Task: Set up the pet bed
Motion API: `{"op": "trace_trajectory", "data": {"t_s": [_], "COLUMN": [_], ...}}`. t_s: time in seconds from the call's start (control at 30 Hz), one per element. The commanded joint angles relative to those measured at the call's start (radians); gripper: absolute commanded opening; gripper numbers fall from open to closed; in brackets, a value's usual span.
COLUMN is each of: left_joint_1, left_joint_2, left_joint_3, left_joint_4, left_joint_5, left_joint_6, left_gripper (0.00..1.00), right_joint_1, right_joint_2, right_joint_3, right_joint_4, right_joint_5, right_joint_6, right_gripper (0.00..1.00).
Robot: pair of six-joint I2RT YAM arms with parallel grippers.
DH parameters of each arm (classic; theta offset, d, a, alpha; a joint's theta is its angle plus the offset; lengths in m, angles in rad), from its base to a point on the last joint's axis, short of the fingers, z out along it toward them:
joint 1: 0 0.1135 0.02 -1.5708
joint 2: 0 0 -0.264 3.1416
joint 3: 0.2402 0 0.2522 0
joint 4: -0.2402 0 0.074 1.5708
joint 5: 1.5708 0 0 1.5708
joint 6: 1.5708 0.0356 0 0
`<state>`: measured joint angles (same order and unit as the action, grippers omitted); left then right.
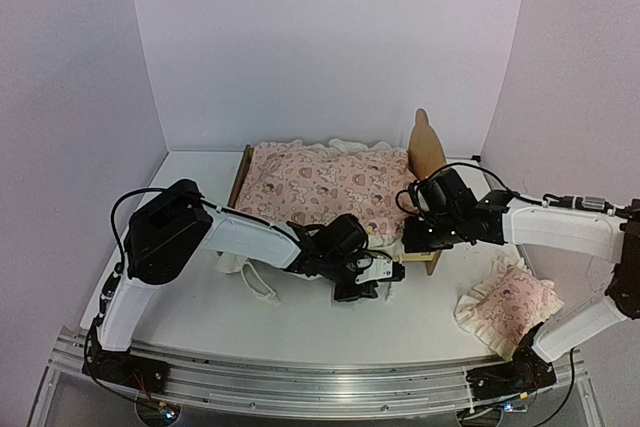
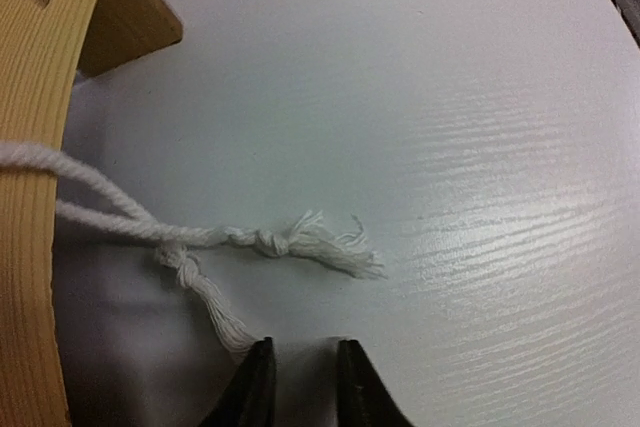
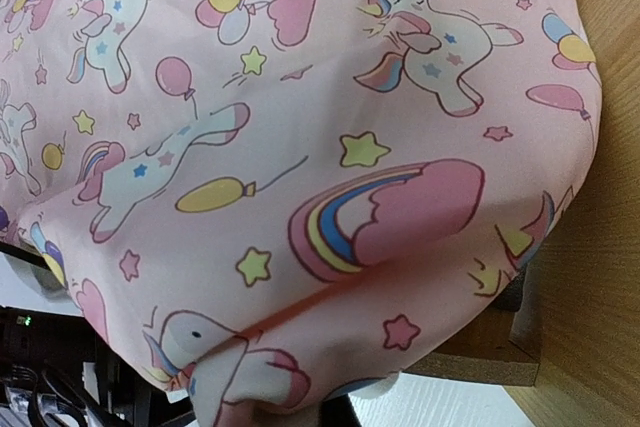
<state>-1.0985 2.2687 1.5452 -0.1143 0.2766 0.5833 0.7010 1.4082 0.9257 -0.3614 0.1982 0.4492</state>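
Left hand (image 2: 305, 362), slightly parted on nothing, is down low by a frayed white cord (image 2: 300, 244); right hand (image 1: 420, 232) is sitting closed at the pet bed (image 1: 428, 147), lying mid-frame on the surface (image 1: 300, 332): light, stiff plywood, probably best gripped by a rail.

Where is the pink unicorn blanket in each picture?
Top external: the pink unicorn-print fabric cover lies mid-picture, on the light plywood bed frame.
Left wrist: not in it.
Right wrist: fills most of it.
Shared landmark: that frame, left edge of left wrist, right edge of right wrist.
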Motion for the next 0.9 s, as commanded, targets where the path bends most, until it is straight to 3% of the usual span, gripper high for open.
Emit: {"op": "trace_trajectory", "data": {"t_s": [0.0,0.1,0.3,0.57,0.7,0.87], "left_joint_1": [0.013,0.009,0.009,0.002,0.015,0.025], "left_joint_2": [-0.046,-0.045,-0.032,-0.135,-0.099,-0.023], "left_joint_3": [0.030,0.034,0.039,-0.018,-0.025,0.021], "left_joint_4": [-0.069,-0.036,0.025,0.085,0.098,0.045], "left_joint_5": [-0.087,-0.145,-0.233,-0.177,-0.165,-0.126], "left_joint_6": [-0.295,-0.336,-0.330,-0.251,-0.225,-0.226], "left_gripper": [0.35,0.41,0.44,0.44,0.51,0.51], "right_joint_1": [-0.004,-0.005,-0.004,-0.004,-0.004,-0.004], "right_joint_2": [0.009,0.013,0.018,0.024,0.023,0.021], "right_joint_3": [0.044,0.044,0.045,0.045,0.040,0.037], "right_joint_4": [-0.002,-0.002,-0.002,-0.002,-0.002,-0.001], "right_joint_5": [0.008,0.011,0.003,0.000,0.004,0.008], "right_joint_6": [0.002,0.003,0.006,0.001,0.003,0.004], "right_gripper": [0.00,0.00,0.00,0.00,0.00,0.00]}}
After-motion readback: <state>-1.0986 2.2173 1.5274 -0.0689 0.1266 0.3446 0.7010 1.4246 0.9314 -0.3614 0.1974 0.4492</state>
